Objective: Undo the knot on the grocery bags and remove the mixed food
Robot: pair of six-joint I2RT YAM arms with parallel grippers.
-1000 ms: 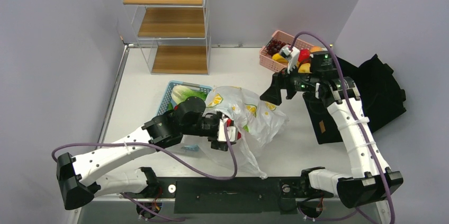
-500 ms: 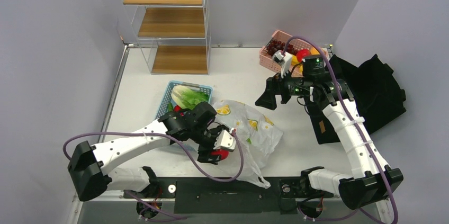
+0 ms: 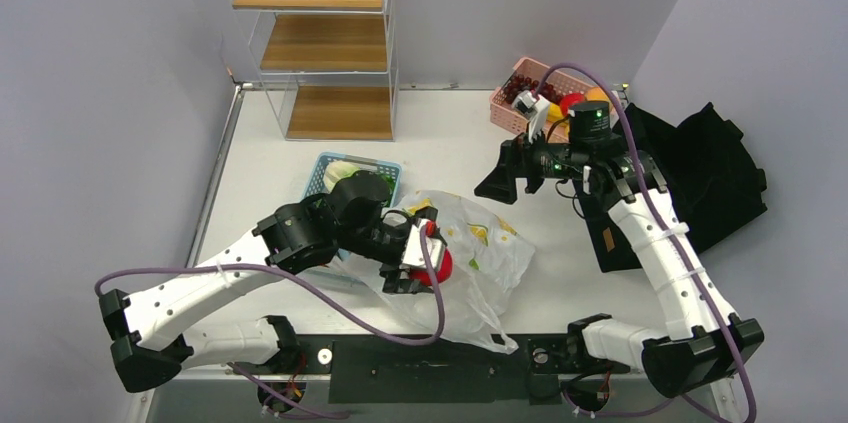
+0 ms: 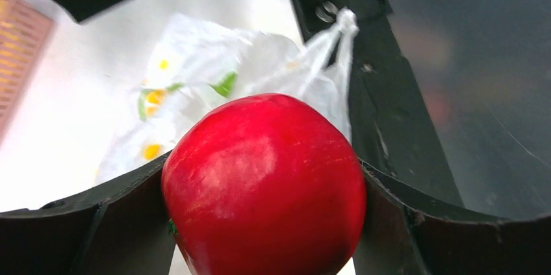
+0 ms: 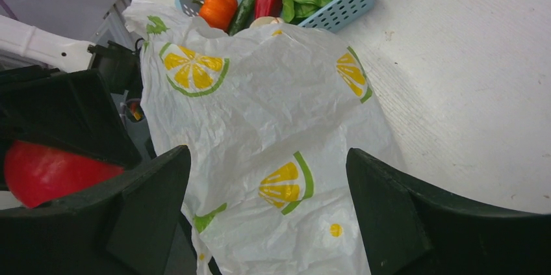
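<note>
The left fingers (image 4: 97, 226) pinched a red apple (image 4: 263, 184) over the left side of the grocery bag (image 3: 485, 238), probably to carry it out. The right fingers (image 5: 403, 216) hovered spread and empty beyond the bag's far side. The bag lay slack on the table (image 3: 440, 138), long axis far-to-near, handles trailing nearward.

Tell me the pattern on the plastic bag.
The plastic bag is white with yellow citrus slices rimmed in green; clearest in the right wrist view.

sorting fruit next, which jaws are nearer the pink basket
Right. The right jaws hang open just short of the pink basket; the left jaws hold the red apple over the grocery bag, farther off.
</note>
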